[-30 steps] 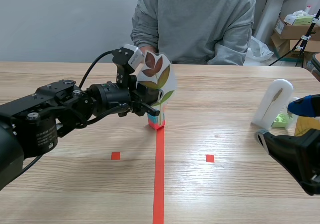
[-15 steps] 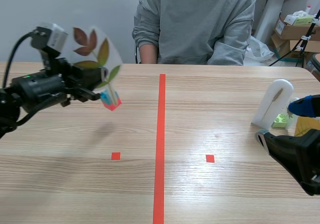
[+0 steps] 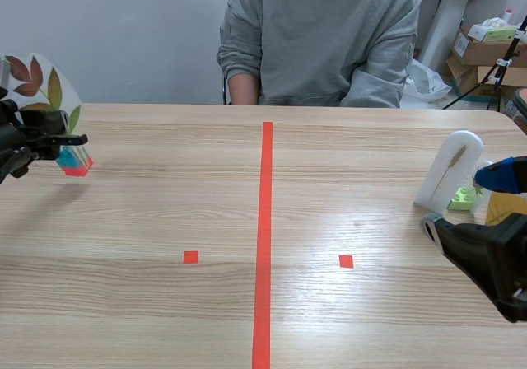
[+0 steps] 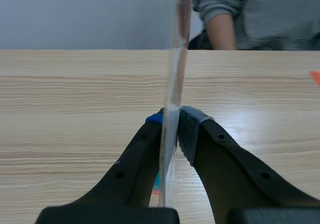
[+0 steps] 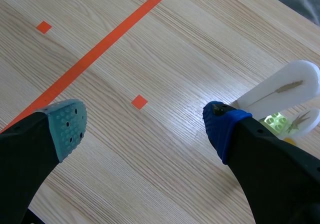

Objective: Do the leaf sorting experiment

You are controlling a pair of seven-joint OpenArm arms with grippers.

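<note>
Wooden table (image 3: 165, 212), near right edge: right gripper (image 5: 145, 128) spread wide, holding nothing. Farther off, over the far left edge: left gripper (image 4: 172, 121) pinched tight on laminated leaf card (image 3: 41, 85), seemingly clear of the wood. Stands near upright, long axis vertical, block base (image 3: 76, 163) downward. Best lowered level, base flat, before letting go.

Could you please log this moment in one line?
left gripper: shut on leaf card, far left | right gripper: open | white card: standing right
</note>
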